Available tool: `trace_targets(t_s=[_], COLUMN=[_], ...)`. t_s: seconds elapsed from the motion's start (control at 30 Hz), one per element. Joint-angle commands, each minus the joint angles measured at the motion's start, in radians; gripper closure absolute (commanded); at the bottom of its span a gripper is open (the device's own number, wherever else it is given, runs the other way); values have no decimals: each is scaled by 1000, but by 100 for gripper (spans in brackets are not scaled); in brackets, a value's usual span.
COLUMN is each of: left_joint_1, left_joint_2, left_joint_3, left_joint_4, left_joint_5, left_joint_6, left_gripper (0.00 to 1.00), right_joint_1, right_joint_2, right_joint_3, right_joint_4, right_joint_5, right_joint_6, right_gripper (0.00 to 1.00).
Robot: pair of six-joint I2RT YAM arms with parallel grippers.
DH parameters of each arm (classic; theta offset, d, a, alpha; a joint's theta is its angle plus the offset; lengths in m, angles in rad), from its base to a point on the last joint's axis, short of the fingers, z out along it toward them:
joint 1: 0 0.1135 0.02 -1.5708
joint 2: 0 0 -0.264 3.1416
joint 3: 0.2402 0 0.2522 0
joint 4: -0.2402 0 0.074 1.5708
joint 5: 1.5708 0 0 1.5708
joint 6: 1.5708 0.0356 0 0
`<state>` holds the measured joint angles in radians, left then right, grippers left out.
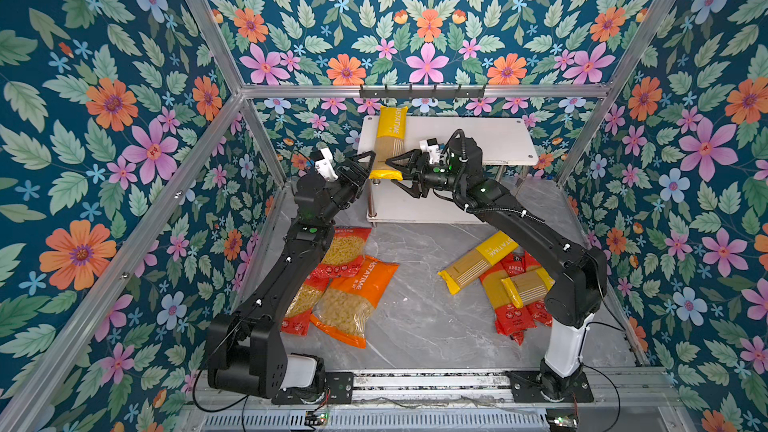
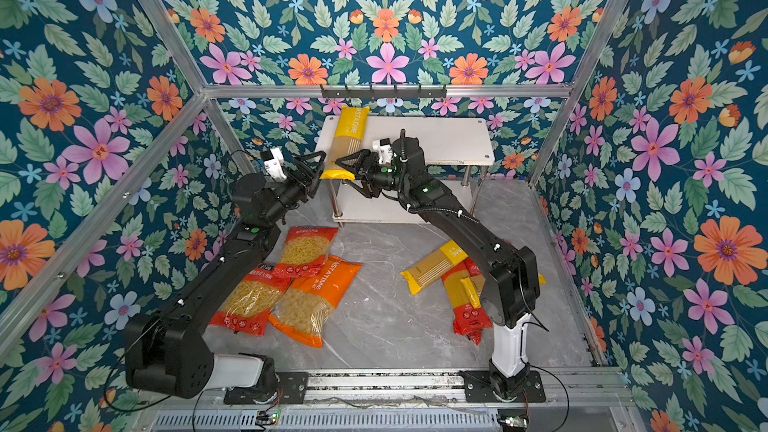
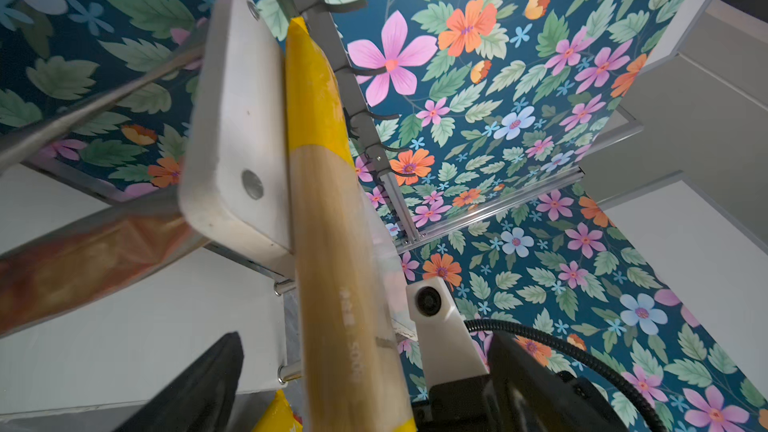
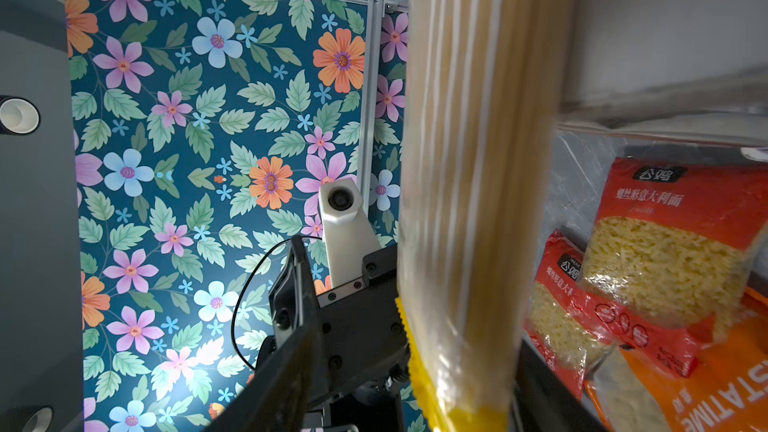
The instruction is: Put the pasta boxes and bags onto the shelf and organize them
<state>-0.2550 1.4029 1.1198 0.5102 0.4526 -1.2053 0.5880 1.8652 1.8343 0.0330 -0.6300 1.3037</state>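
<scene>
A long yellow PASTATIME pack (image 1: pixel 388 139) (image 2: pixel 347 139) lies on the left of the shelf's top board (image 1: pixel 478 139) (image 2: pixel 436 139), its near end overhanging the front edge. My left gripper (image 1: pixel 368 168) (image 3: pixel 357 401) stands open at that end, its fingers clear of the pack (image 3: pixel 332 243). From the other side my right gripper (image 1: pixel 390 172) (image 4: pixel 415 401) is open around the same end (image 4: pixel 469 160). On the floor lie two red macaroni bags (image 1: pixel 347 253) (image 1: pixel 301 305), an orange one (image 1: pixel 353 297), two yellow long packs (image 1: pixel 478 261) (image 1: pixel 525 286) and red spaghetti packs (image 1: pixel 511 309).
A black hook rail (image 1: pixel 422 91) hangs on the back wall just above the shelf. The lower board (image 1: pixel 399 205) is bare. Aluminium frame posts (image 1: pixel 257 135) and flowered walls close in both sides. The right arm (image 1: pixel 540 238) passes over the spaghetti pile.
</scene>
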Motion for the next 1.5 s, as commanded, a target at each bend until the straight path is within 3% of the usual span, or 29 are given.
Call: trace_targets(t_s=[0.0,0.13,0.27,0.33,0.5,0.63,0.8,1.0,1.2,1.33,1.47], left_joint_1=[-19,-44,-47,-47,-31,-7,9,13,13,13,18], left_joint_2=[41,60,64,61,61,93,100,189,157,136,105], left_joint_3=[21,56,67,79,139,218,262,351,279,255,231], left_joint_4=[94,75,12,-45,-156,-208,-266,-265,-225,-209,-221], left_joint_5=[4,-10,-36,-67,-164,-164,-206,-127,-164,-150,-139], left_joint_6=[-17,1,0,0,-2,-29,-40,-45,-65,-59,-46], left_gripper=[13,27,60,71,89,99,100,100,99,84,52], right_joint_1=[-3,-9,-9,-8,-8,-7,-2,4,4,4,4], right_joint_2=[-53,-196,-345,-395,-491,-520,-556,-564,-576,-566,-557], right_joint_3=[-50,-216,-364,-429,-546,-573,-602,-624,-650,-649,-647], right_joint_4=[29,3,-47,-60,-137,-184,-214,-213,-210,-211,-209], right_joint_5=[-33,21,102,136,253,283,332,348,365,366,360], right_joint_6=[-35,-118,-200,-215,-267,-301,-332,-348,-350,-353,-351], right_gripper=[30,29,29,29,30,30,30,31,31,31,31])
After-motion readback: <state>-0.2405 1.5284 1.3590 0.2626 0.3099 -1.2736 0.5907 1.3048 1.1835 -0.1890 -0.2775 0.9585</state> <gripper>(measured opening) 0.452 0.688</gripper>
